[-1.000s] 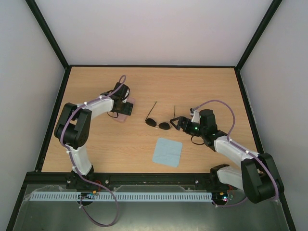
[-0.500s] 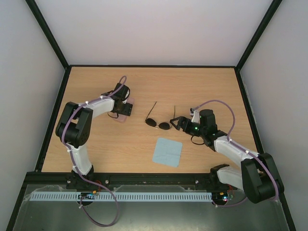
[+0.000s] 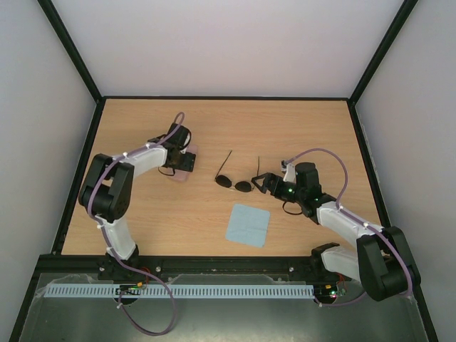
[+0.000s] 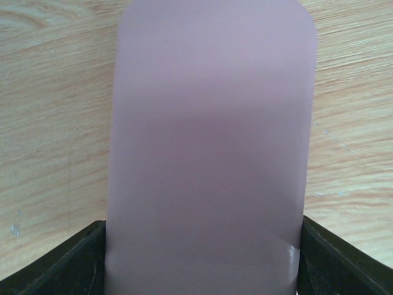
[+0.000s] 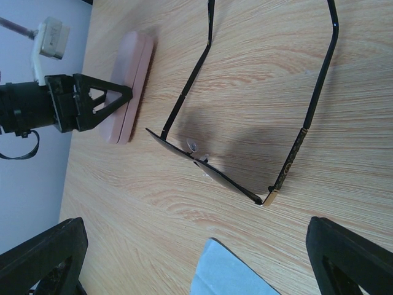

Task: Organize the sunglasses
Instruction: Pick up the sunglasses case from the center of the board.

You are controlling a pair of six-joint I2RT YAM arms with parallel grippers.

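Left fingers [image 4: 61,264] sit against both long sides of the one pink case [image 4: 209,153], toward the surface's [image 3: 299,128] left edge; I cannot tell whether I grip it. Right fingers [image 5: 43,258] spread wide just beside the one pair of sunglasses [image 3: 244,187] mid-surface, and one blue cloth [image 3: 248,225] lies nearer the near edge.

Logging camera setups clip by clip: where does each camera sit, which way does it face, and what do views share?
Top external: above and behind the bases, looking down on the table; both arms show.
Left wrist: close over the pink case, facing down; left fingers flank it.
Right wrist: low, facing across the table at the sunglasses; right fingers stand wide.
Shared: right wrist and top both show sunglasses, case and blue cloth.
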